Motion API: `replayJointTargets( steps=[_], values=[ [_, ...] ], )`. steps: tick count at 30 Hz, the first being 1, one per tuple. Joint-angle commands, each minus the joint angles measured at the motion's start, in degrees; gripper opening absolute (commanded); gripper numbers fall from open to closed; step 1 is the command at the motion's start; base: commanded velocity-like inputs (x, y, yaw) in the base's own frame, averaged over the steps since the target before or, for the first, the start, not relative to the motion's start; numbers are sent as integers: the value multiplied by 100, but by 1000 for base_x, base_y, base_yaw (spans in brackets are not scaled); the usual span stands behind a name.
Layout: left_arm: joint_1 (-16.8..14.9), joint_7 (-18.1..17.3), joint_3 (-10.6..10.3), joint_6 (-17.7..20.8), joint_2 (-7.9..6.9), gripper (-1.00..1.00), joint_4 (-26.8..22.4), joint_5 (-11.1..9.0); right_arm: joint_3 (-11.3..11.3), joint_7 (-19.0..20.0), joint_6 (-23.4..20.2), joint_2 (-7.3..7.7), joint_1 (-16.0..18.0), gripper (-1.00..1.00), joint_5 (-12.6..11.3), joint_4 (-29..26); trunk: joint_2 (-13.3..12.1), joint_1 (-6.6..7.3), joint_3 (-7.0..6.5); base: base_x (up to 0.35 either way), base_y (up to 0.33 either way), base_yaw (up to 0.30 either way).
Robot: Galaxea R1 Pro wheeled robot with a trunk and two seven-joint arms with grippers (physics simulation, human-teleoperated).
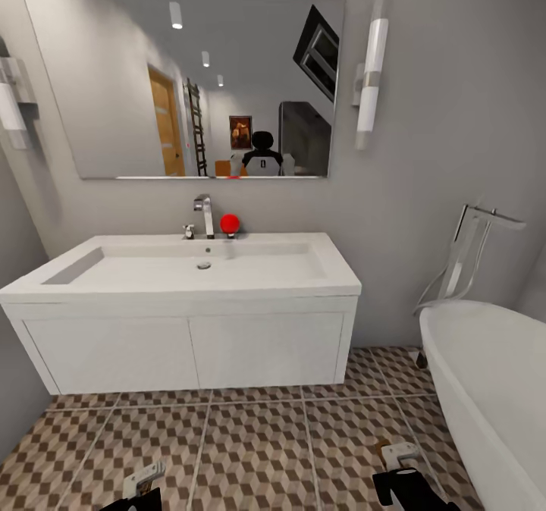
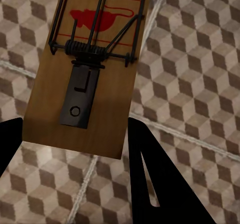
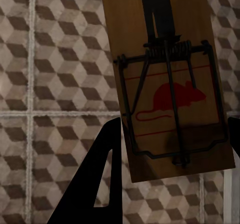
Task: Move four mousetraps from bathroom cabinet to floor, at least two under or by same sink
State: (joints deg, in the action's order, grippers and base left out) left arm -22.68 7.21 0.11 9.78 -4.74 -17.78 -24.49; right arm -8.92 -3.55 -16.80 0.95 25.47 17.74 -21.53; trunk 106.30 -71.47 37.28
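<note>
Facing the smooth white sink (image 1: 182, 344), each end effector, left (image 2: 75, 149) and right (image 3: 172, 144), clasped a flat rectangular wooden mousetrap (image 2: 95, 84) (image 3: 165, 79) with dark wire spring above the cube-patterned bathroom floor (image 1: 258, 443).

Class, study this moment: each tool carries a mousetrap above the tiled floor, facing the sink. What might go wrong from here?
1. Each mousetrap, left and right, hangs above the bathroom floor; released from here, one might bounce or flip.
2. The sink is ahead; dropped here, neither may count as next to it.
3. The bathtub stands near the right tool; swinging could strike it.
</note>
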Motion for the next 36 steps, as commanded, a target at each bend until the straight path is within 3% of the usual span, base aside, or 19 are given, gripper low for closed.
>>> replayJointTargets(
  steps=[1, 36],
  values=[
    [0, 14, 0, 41, 0, -100, -12, -12, -31, 21, -25, -2, 2, -100, 36, -9, 44, -22, 24, 0, 0, 0],
    [0, 8, -28, -12, -6, -100, -40, 5, -48, -36, -17, -17, 4, -100, 32, -9, 1288, -703, 581, 0, 0, 0]
  ],
)
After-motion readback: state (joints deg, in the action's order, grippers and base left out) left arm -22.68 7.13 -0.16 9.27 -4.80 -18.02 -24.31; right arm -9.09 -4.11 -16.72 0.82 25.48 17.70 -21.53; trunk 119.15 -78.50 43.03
